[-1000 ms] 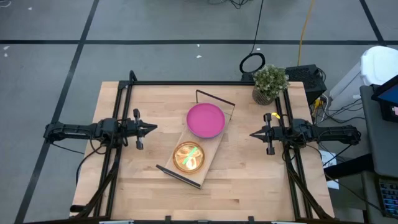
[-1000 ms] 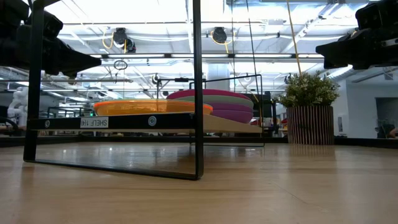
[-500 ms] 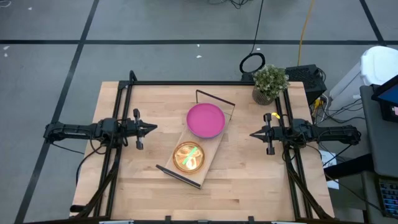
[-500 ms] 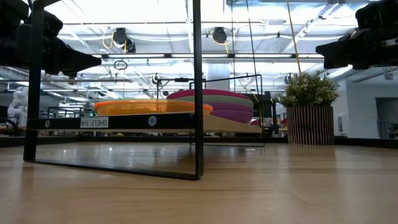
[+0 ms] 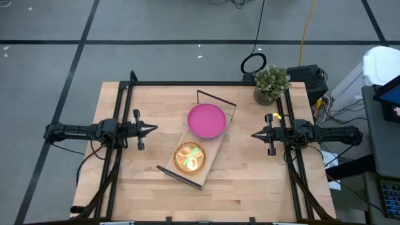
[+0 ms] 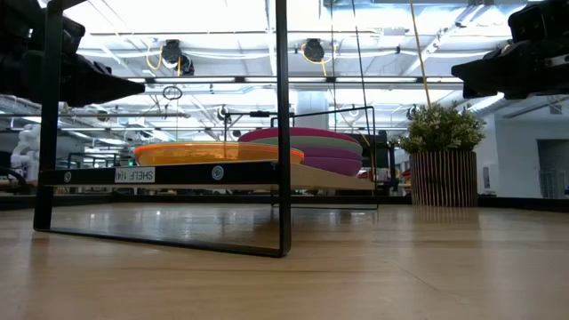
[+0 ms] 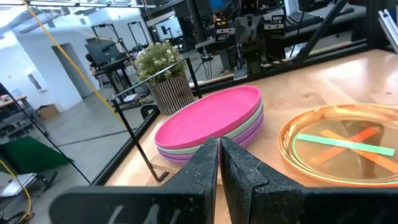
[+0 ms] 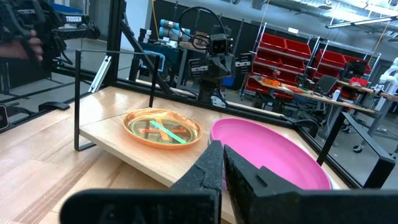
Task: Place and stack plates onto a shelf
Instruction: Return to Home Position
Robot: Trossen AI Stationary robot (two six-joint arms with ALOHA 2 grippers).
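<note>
The shelf (image 5: 209,157), a light-wood board with a thin black frame at each end, lies slantwise mid-table. On its far part rests a stack of large plates (image 6: 311,148), magenta (image 5: 207,120) on top, mint green and purple beneath (image 7: 239,127). On its near part sits a stack of small translucent plates (image 5: 189,157), orange uppermost (image 8: 163,128), with lime green showing through. My left gripper (image 5: 156,129) hovers shut over the table's left side, above table height. My right gripper (image 5: 252,134) hovers shut on the right side. Both point at the shelf and hold nothing.
A potted plant (image 5: 270,84) in a ribbed pot stands at the table's far right corner. Black frame rails (image 5: 119,125) run along the left and right sides under the arms. Bare tabletop (image 5: 250,181) lies near the front edge.
</note>
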